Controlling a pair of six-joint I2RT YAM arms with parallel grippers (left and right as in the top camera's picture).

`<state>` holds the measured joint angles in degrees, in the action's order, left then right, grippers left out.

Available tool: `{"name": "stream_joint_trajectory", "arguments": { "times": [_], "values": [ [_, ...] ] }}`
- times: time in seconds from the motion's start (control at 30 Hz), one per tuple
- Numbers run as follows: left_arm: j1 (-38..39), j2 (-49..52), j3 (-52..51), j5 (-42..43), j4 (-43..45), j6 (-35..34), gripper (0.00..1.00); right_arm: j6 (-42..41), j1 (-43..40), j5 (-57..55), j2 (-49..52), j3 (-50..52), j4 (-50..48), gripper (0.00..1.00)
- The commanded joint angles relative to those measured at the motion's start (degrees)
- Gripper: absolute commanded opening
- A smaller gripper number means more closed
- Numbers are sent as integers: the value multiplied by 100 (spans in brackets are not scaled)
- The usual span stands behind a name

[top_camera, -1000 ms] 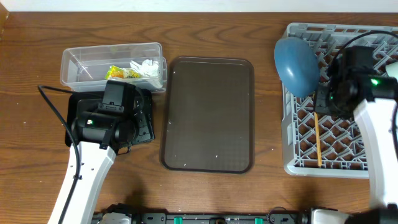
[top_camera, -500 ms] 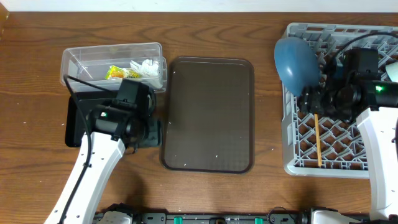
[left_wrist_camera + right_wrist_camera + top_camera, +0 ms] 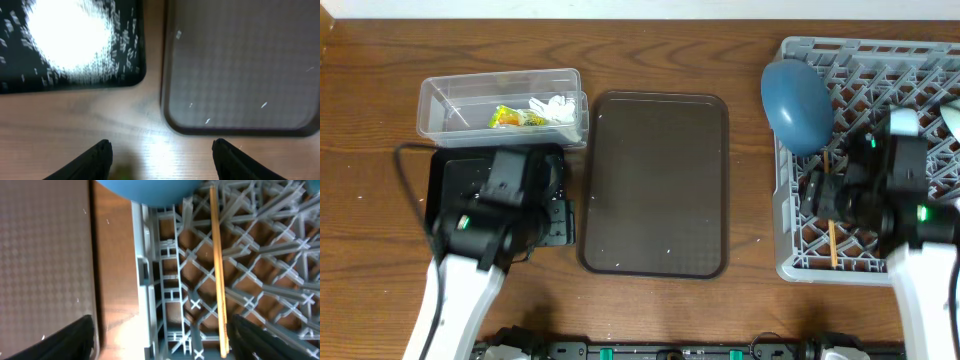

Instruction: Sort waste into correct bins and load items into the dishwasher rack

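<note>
My left tool (image 3: 162, 150) and right tool (image 3: 162, 327) are both released, holding nothing. Wrapper (image 3: 505, 117) and tissue (image 3: 552, 108) lie in the clear tub (image 3: 440, 100), upper left; rice (image 3: 65, 35) on the black tray (image 3: 15, 85); blue dish (image 3: 796, 92) and chopstick (image 3: 217, 255) in the rack (image 3: 880, 55), right. It looks nearly done.

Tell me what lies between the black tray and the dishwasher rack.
Between the black tray and the dishwasher rack lies the brown serving tray, with a strip of bare table on each side. The overhead view shows this.
</note>
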<state>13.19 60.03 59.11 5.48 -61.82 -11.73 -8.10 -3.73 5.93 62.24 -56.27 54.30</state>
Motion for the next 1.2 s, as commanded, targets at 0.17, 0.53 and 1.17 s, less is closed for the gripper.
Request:
{"name": "stream_joint_trajectory", "arguments": {
  "times": [0.17,0.53,1.17],
  "values": [
    [17,-2201,-949,-511,485,-339,90,-153,37,-39,-1893,1318,-645,99],
    [17,-2820,-994,-509,529,-339,93,-153,37,-37,-2173,1471,-352,99],
    [17,-2815,-994,-509,518,-339,95,-153,37,-37,-2173,1473,-352,99]
  ]
}}
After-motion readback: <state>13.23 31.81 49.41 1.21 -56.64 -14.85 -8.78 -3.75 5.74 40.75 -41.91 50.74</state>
